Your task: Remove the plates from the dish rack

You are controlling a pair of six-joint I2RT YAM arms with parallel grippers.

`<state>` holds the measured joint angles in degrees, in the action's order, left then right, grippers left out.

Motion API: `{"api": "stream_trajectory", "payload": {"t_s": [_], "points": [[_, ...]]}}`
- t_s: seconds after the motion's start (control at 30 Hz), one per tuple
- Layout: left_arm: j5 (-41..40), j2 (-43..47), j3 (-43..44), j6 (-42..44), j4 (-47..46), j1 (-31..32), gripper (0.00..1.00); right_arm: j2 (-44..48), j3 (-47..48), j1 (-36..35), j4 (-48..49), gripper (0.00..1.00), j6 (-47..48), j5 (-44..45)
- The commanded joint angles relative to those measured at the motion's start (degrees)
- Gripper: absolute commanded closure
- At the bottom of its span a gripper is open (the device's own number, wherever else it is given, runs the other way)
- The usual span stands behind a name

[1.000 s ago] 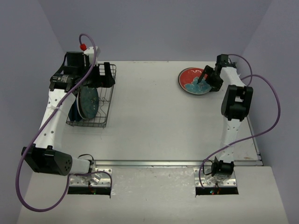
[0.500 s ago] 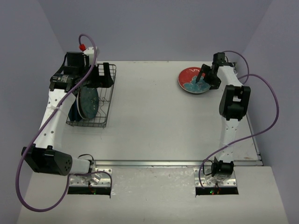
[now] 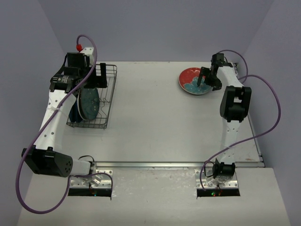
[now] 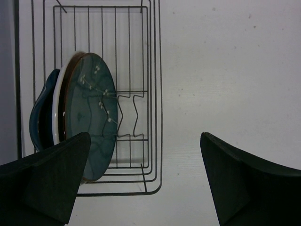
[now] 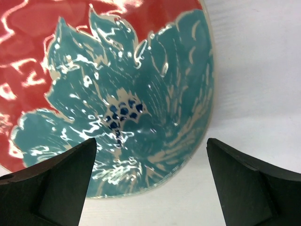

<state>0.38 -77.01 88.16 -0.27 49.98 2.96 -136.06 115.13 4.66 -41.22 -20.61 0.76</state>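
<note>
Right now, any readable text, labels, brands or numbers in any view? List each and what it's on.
None readable.
red plate: only a teal flower pattern, no lettering.
teal plate in the rack: only a sprig of white buds, no lettering.
left arm and right arm: no label shows; any marking is too small to tell.

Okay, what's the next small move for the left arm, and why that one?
Probably nudge the left gripper sideways toward the dark teal plate. Its jaws stand open above the dish rack, but the plate lines up with one jaw, not the gap between them.
</note>
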Motion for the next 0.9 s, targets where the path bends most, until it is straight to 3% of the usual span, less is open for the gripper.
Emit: {"api": "stream_trajectory", "payload": {"t_s": [0.0, 0.13, 0.3, 0.5, 0.87], "points": [[-7.2, 1.1, 2.4, 4.1, -1.2, -0.3, 0.0, 9.0, -3.9, -0.4, 0.5, 0.01, 8.5, 7.5], [-11.9, 0.8, 2.5, 6.5, -0.8, -0.3, 0.0, 16.5, -8.7, -0.3, 1.4, 0.01, 10.9, 5.7], [-16.2, -0.1, 2.4, 9.3, 0.8, -0.3, 0.09, 28.0, -14.6, -0.4, 2.6, 0.01, 13.5, -5.0], [-18.5, -1.1, -0.7, 12.1, 0.6, -0.3, 0.35, 43.6, -26.3, -2.0, 7.4, 0.01, 13.4, -16.2], [-18.3, -2.6, -4.5, 11.4, 0.2, -0.3, 0.39, 54.0, -43.3, -2.9, 14.2, 0.01, 10.0, -20.1]]}}
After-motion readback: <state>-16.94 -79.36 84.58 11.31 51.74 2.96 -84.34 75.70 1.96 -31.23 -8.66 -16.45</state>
